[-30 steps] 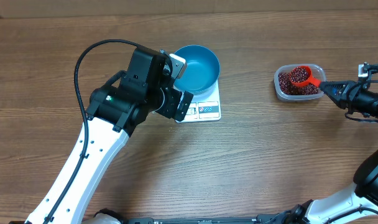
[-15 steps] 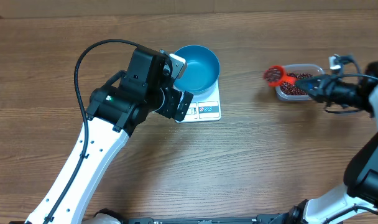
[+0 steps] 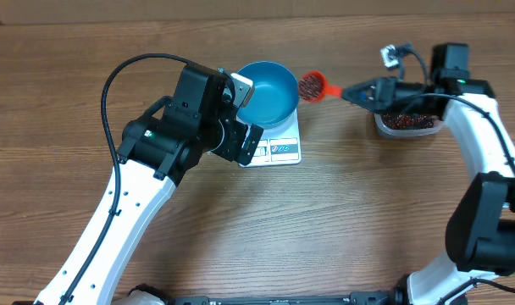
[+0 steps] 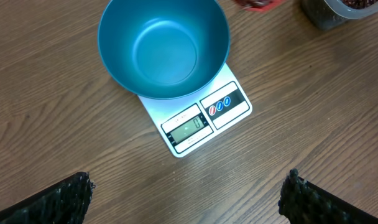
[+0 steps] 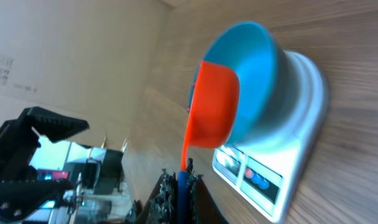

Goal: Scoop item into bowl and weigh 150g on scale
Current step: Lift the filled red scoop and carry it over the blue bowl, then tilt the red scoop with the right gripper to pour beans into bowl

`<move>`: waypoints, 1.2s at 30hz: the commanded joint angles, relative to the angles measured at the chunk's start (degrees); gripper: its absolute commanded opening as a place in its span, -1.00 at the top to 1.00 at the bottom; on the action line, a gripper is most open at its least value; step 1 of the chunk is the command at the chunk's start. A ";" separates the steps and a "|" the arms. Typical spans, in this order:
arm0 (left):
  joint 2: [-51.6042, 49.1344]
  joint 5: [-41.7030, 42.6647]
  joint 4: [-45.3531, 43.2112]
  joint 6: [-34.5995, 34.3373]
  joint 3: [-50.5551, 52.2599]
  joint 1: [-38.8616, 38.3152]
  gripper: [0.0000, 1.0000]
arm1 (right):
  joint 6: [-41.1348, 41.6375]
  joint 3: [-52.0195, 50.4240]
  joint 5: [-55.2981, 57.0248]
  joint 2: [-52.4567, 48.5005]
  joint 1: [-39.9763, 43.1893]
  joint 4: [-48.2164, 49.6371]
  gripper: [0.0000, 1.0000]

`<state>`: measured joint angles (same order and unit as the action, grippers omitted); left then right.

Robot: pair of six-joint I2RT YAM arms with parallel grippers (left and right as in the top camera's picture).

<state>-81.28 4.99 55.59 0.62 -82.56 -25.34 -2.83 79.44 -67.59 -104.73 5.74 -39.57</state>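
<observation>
The blue bowl [image 3: 270, 91] [image 4: 164, 46] stands empty on the white scale [image 3: 280, 151] [image 4: 204, 121], whose display reads zero. A red scoop [image 3: 310, 85] [image 5: 214, 106] filled with dark red beans hangs just off the bowl's right rim. My right gripper [image 3: 351, 91] [image 5: 183, 177] is shut on the scoop's handle. More beans [image 3: 406, 120] lie in the clear tub [image 3: 383, 125] on the right. My left gripper [image 3: 249, 119] [image 4: 186, 186] hovers above the table beside the scale, jaws wide open and holding nothing.
My left arm [image 3: 139, 195] crosses the left half of the table. The right arm [image 3: 478, 127] reaches in over the tub from the right edge. A cardboard wall [image 3: 113, 8] runs along the far side.
My right gripper lifted the loaded scoop out of the tub and carried it left to the bowl's right rim. The left arm has not moved.
</observation>
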 commanded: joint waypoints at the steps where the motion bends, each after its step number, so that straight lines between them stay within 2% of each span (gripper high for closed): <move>1: -0.39 0.81 -0.11 1.11 -0.46 0.24 -1.00 | 9.40 1.66 -1.29 2.32 -3.26 5.33 0.93; 4: -0.37 0.79 -0.11 1.11 -0.46 0.24 -1.00 | 13.99 1.66 2.80 2.32 -6.03 10.69 0.93; 7: -0.37 0.81 -0.11 1.11 -0.46 0.24 -1.00 | 15.06 1.66 6.32 2.32 -8.41 12.52 0.93; 16: -0.37 0.81 -0.11 1.11 -0.46 0.24 -1.00 | 15.06 1.68 14.47 2.32 -12.44 12.35 0.93; 25: -0.37 0.79 -0.11 1.11 -0.46 0.24 -1.00 | 14.73 3.78 16.17 2.84 -12.61 12.31 0.93; 33: -0.37 0.81 -0.11 1.11 -0.46 0.24 -1.00 | 11.30 4.63 18.47 3.48 -14.36 10.82 0.93; 36: -0.37 0.81 -0.11 1.11 -0.46 0.24 -1.00 | 11.26 4.63 22.03 3.48 -15.06 9.27 0.93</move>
<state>-81.28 4.97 55.57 0.62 -82.56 -25.34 10.02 82.24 -48.99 -103.57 -8.34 -29.74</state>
